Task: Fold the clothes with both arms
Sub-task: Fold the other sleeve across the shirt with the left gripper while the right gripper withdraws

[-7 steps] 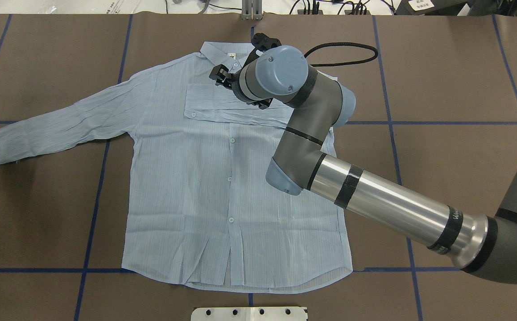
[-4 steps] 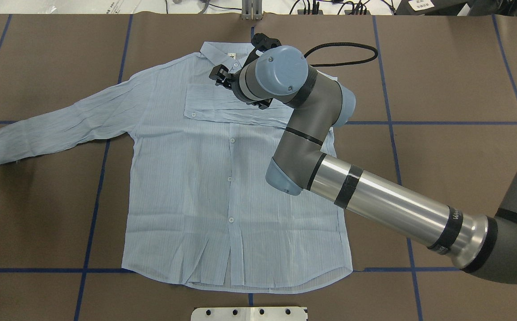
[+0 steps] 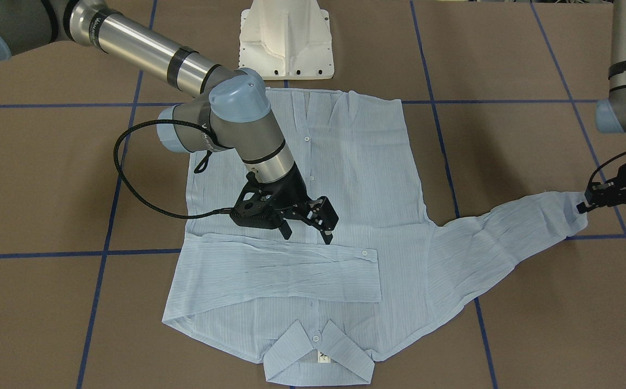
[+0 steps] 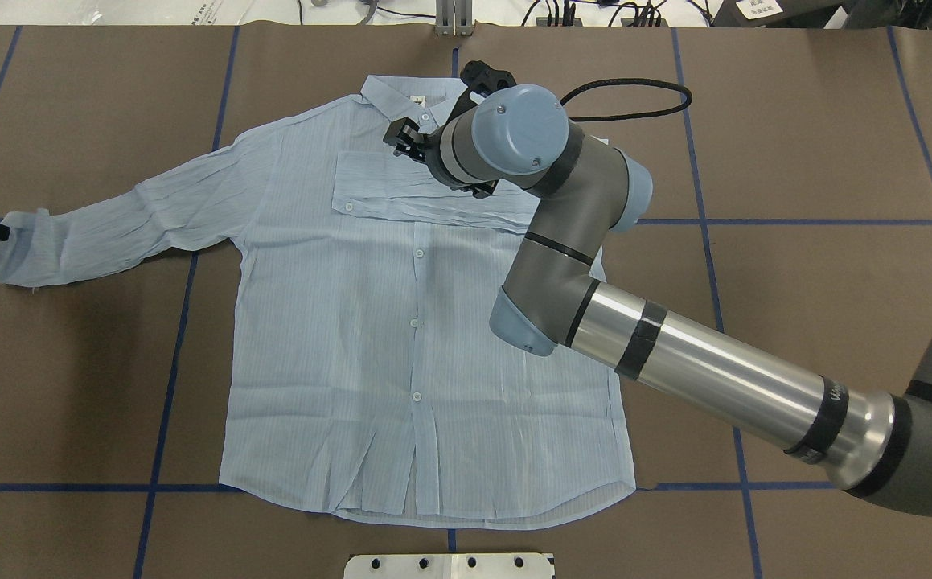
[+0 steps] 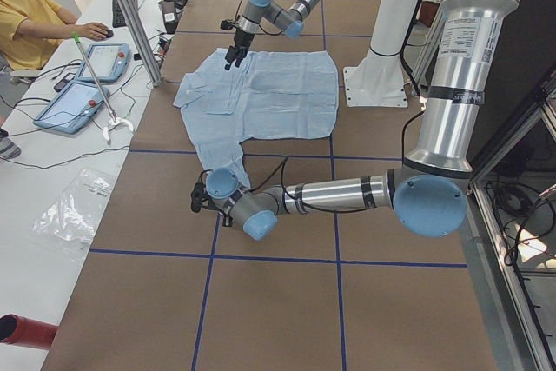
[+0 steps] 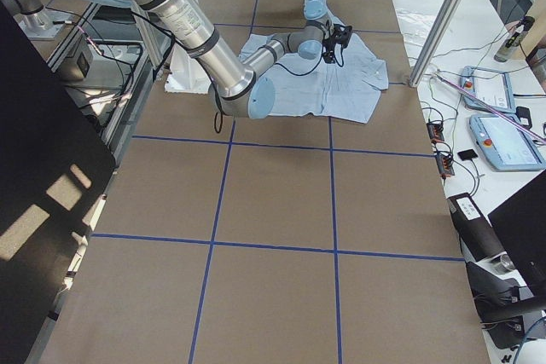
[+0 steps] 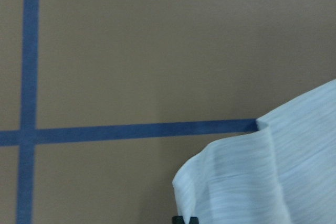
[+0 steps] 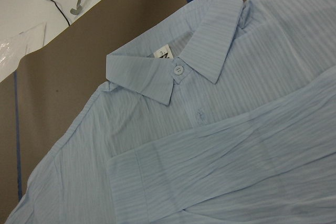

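Up came the cuff [image 4: 22, 245], pinched in the left gripper [image 3: 584, 207] and raised since a second earlier, starting the second sleeve fold, while the right gripper [image 3: 307, 236] hung spread, the shirt [image 4: 401, 338] flat just beneath it.

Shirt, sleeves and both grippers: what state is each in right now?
shirt, buttoned and spread flat.
folded sleeve, laid across the chest.
outstretched sleeve, stretched sideways with its cuff end raised.
left gripper, shut on the outstretched sleeve's cuff.
right gripper, open and empty, near the folded sleeve.

light-blue fine-striped shirt [image 4: 337, 338], brown blue-lined table [image 4: 803, 121]
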`<state>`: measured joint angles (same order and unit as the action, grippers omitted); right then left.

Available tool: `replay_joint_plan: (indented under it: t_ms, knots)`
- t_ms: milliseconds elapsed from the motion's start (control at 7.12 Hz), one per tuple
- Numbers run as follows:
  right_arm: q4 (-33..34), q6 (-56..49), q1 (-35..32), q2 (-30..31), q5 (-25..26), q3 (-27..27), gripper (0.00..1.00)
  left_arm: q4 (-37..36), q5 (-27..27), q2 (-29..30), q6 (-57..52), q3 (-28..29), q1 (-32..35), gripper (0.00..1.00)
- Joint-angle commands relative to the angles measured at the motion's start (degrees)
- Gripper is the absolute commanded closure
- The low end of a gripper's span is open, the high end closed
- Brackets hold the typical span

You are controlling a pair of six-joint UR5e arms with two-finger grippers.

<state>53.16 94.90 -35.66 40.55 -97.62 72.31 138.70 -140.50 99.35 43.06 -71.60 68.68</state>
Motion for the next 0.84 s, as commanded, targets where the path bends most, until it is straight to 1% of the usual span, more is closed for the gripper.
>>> replay_joint_plan:
  t_ms: [0,141,281,422,562,703]
  knots:
    - [-0.1,-4.1,-1.9,11.0,-0.7,11.0,0.02,-1.0,-0.3,8.7,18.4,-3.7,-6.3,1.00]
    - [-0.1,-5.3,-3.3,14.3,-0.9,12.6,0.01,-1.0,-0.1,14.3,27.4,-3.1,-10.5,1.00]
    - [-0.1,-6.9,-5.0,19.0,-1.5,15.4,0.01,-1.0,2.3,19.4,34.2,-2.8,-13.4,1.00]
    - [-0.2,-13.3,-6.9,24.4,-3.3,19.1,0.01,-1.2,5.7,24.6,39.8,-2.0,-16.2,1.00]
    - [-0.3,-15.5,-8.3,27.1,-4.8,20.5,0.01,-1.1,8.5,30.8,44.6,1.0,-18.4,1.00]
    - [-0.3,-15.6,-8.6,27.6,-5.1,20.6,0.01,-1.1,11.9,37.5,49.8,5.2,-21.1,1.00]
